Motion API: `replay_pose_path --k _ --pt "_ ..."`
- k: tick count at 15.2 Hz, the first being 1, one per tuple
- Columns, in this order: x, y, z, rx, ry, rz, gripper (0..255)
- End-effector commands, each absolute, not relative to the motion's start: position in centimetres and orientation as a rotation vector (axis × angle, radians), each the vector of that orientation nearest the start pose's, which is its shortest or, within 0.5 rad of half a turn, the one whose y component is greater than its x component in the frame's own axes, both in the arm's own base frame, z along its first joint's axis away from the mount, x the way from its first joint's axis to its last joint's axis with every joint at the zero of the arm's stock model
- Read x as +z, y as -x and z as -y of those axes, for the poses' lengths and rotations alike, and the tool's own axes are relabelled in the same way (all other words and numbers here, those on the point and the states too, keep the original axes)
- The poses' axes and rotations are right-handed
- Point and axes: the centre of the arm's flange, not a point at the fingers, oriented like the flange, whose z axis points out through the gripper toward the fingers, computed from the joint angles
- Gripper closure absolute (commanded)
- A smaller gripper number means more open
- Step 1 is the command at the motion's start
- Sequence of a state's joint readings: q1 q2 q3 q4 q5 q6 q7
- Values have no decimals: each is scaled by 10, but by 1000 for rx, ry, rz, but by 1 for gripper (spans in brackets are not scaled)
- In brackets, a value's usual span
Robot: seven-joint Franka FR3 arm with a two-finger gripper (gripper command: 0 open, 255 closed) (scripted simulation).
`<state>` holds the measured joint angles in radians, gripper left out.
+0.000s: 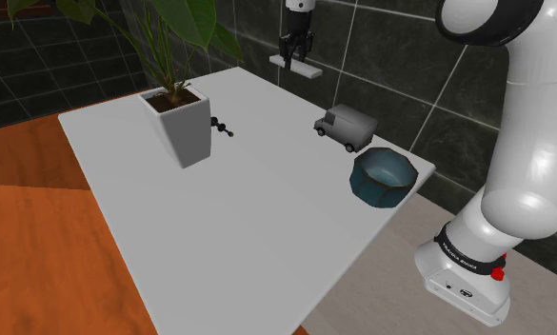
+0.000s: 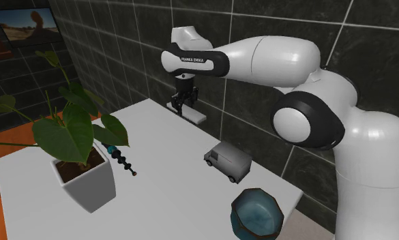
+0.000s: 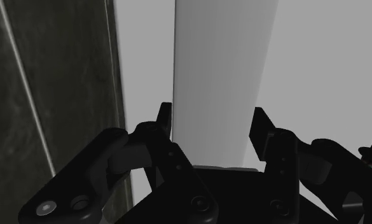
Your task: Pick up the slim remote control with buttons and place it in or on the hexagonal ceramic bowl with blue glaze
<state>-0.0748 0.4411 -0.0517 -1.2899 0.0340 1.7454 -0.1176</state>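
Two black fingers of the pincer point(image 3: 213, 124) are clamped on the long sides of the remote point(image 3: 216, 63), a plain pale slab with no buttons drawn. The pincer point(image 1: 296, 59) points straight down and holds the remote point(image 1: 303, 68) level, clear above the tabletop point(image 1: 228, 219), over its wall-side edge. Just behind the pincer point(image 2: 186, 106) rises the dark tiled wall point(image 1: 400, 57), so little room is left on that side of the remote point(image 2: 196, 114). A narrow strip of tabletop point(image 2: 170, 177) shows between remote and wall in the wrist view.

Further out from the pincer along that same edge stands a grey toy van point(image 1: 347, 128), well apart from it. Beyond the van point(image 2: 228, 162), at the tabletop's corner and close to its edges, sits the dark blue faceted bowl point(image 1: 386, 195), open side up. The bowl point(image 2: 256, 213) is empty.

Away from the wall, a small black beaded piece point(image 1: 222, 126) lies just beside a white square plant pot point(image 1: 181, 128). Between the pot point(image 2: 89, 178) and the van the tabletop is bare and broad.
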Motion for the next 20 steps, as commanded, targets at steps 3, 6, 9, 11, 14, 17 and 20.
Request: replay_pose_path --k 3,6,9,11,14,17,20 --pt "503 -649 66 -25 3132 -15 255" --pt "503 -611 55 -25 3132 -15 255" --pt "504 -573 44 -25 3132 -15 255" --pt "504 -548 37 -25 3132 -15 255" --pt "505 -509 27 -25 3132 -15 255" --pt "505 -471 16 -25 3132 -15 255" --pt "505 -433 5 -25 3132 -15 255"
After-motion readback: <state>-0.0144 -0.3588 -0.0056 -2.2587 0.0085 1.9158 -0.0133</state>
